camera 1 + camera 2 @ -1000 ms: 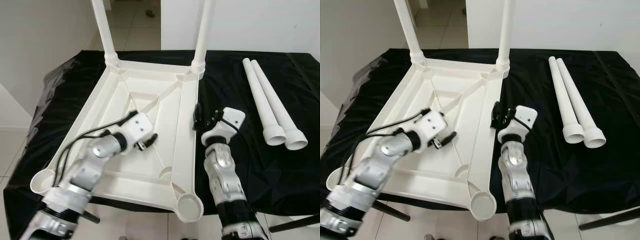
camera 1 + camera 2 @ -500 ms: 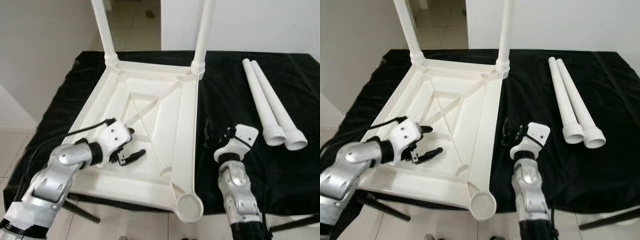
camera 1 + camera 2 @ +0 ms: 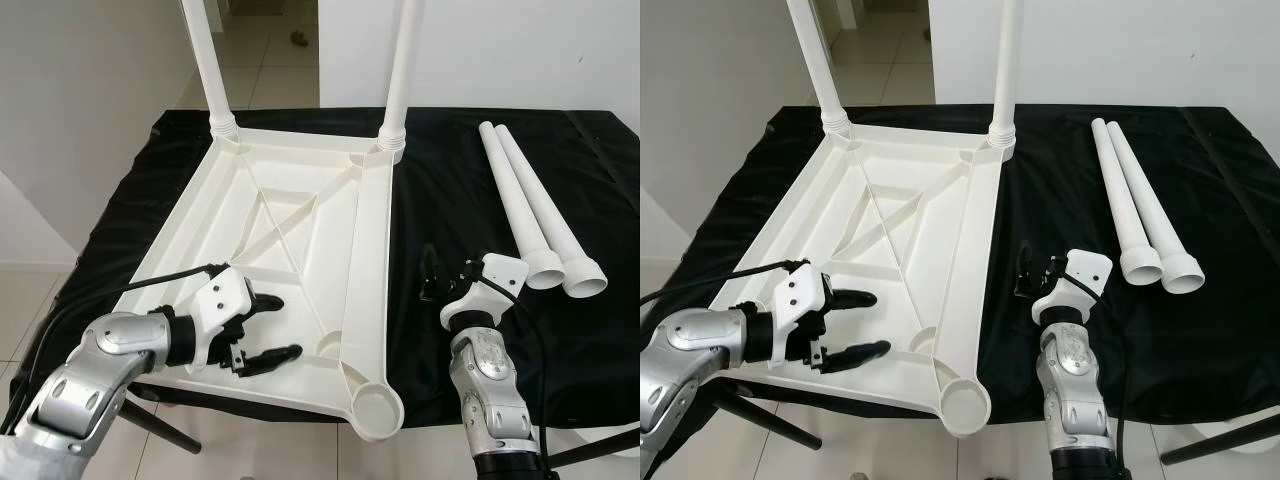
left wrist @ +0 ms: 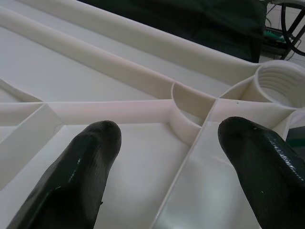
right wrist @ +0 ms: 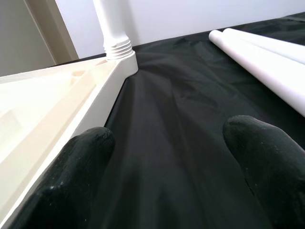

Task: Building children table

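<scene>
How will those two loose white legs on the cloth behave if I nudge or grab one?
The loose legs are smooth round tubes lying flat on the black cloth, so a sideways nudge would probably roll them. They look like stiff, hollow plastic, likely light. The flared threaded ends may curve the roll. The right gripper is open nearby.

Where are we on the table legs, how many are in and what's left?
Two legs stand screwed into the far sockets of the upturned tabletop. Nothing is in hand: the left tool hovers open over the tabletop's near edge, and the right tool is open above the black cloth. Left: the two loose legs on the cloth, and the two empty near sockets.
</scene>
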